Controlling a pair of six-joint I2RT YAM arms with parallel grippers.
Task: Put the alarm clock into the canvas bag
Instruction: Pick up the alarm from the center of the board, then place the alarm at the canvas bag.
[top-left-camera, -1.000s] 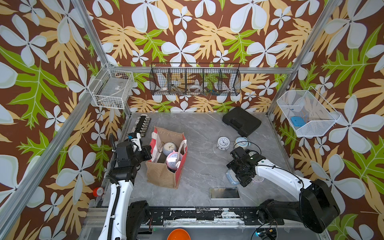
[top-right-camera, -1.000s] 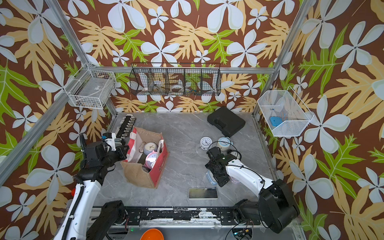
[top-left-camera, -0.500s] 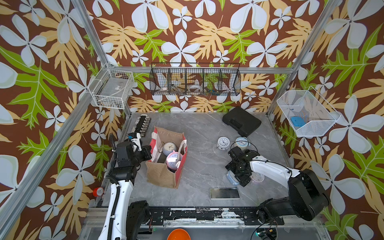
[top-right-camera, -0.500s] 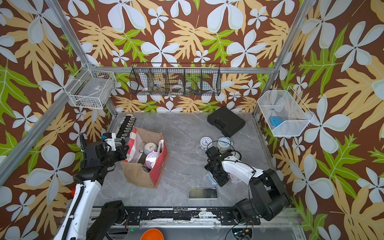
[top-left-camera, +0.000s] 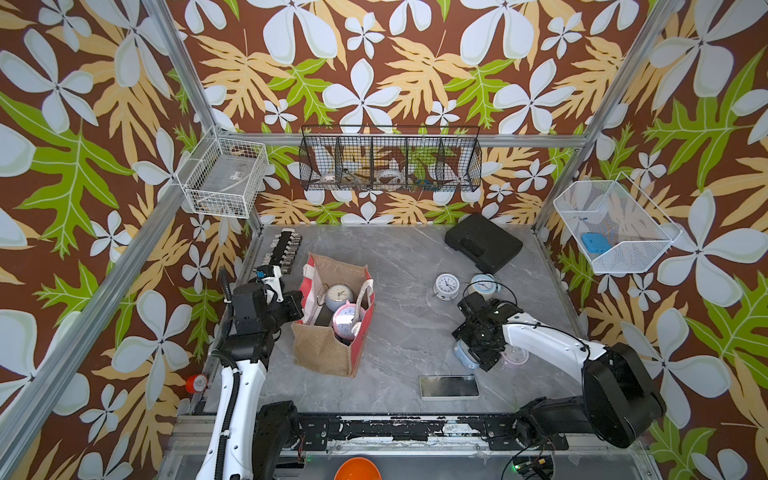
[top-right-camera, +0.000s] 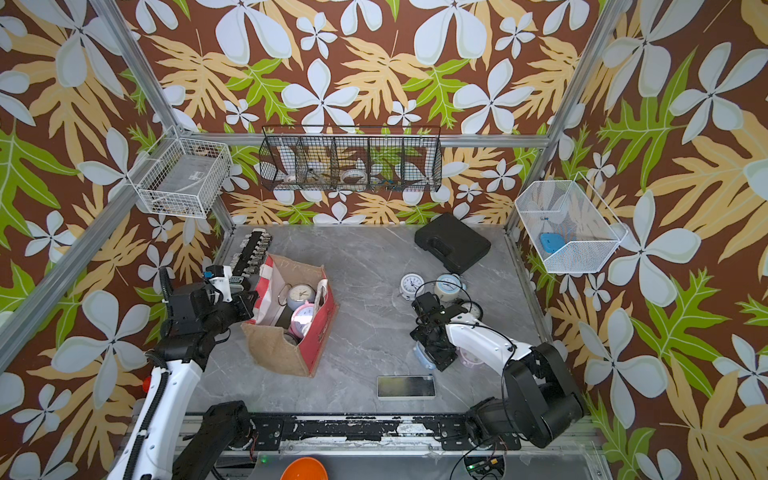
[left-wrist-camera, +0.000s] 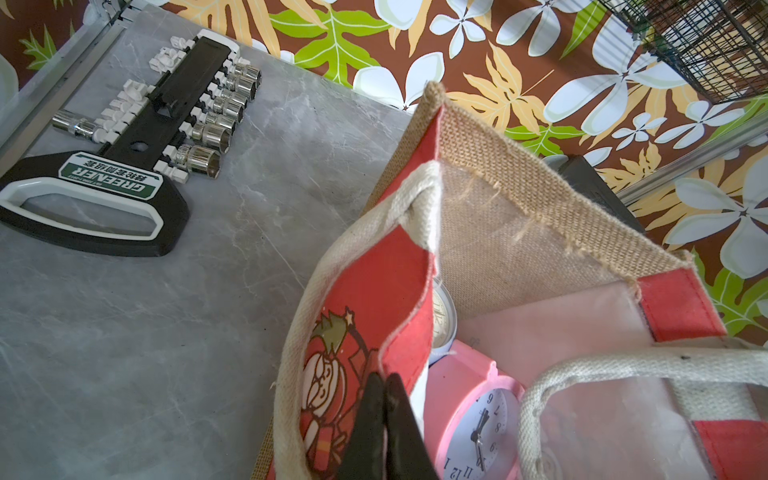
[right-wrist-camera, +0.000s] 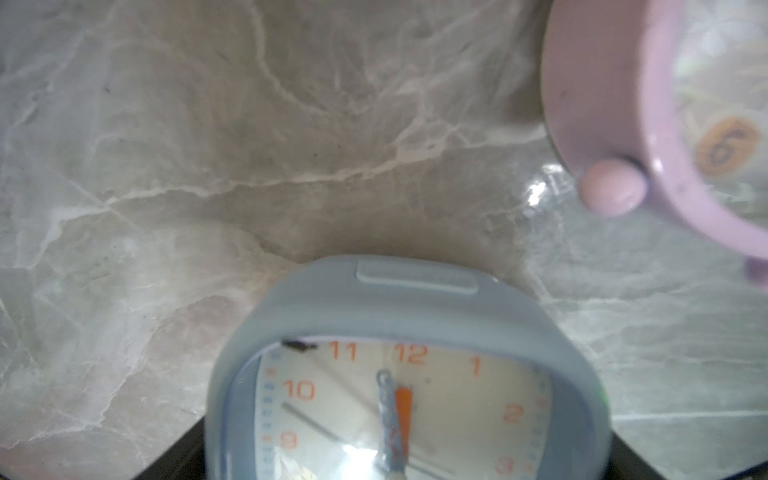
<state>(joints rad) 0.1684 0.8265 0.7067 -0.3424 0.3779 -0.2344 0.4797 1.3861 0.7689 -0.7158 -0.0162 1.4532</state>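
Right hand (top-left-camera: 473, 356) is straddling the blue alarm clock (right-wrist-camera: 399, 316), grip unclear; it is lying face-up on the table (top-left-camera: 407, 257), twelve pointing out past the fingers (right-wrist-camera: 178, 461).

Socket rack (top-left-camera: 286, 251) and black case (top-left-camera: 484, 248) sit at the far corners — a flat glossy rectangle (top-left-camera: 449, 386) lies nearer the front.

Readable marks: one brand label, three clock faces.
The green label (left-wrist-camera: 109, 181) on the black socket holder (left-wrist-camera: 137, 137) reads GREENER, beside Chinese characters too small to read. The grey-blue clock (right-wrist-camera: 415, 307) shows orange 9, 10, 11, 12, 1, 2, 3. The lilac clock (right-wrist-camera: 602, 104) has a 6 or 9 on an orange dot. The pink clock (left-wrist-camera: 469, 399) in the bag (left-wrist-camera: 519, 199) shows black 11 and 12.
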